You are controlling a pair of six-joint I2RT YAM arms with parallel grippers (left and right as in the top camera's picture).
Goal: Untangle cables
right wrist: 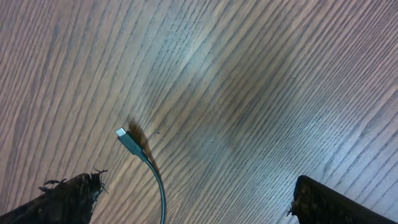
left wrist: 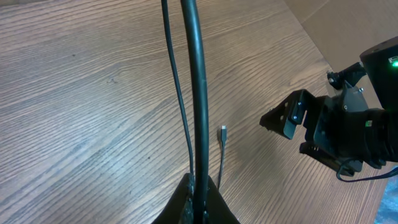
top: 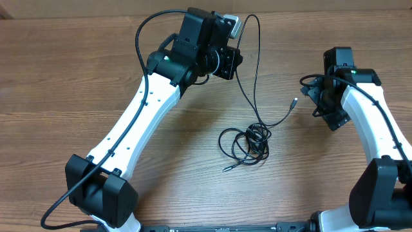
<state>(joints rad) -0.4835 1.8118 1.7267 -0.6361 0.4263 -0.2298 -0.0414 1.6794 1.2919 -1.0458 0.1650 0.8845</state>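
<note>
Though partly coiled, thin black cables (top: 256,136), left claw (left wrist: 200,193) clamped on one, right claw (right wrist: 196,196) apart.

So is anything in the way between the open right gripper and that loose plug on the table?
Nothing visible. The plug lies on bare table just ahead of the right gripper, with only wood around it. Its own cable runs back between the open fingers.
</note>
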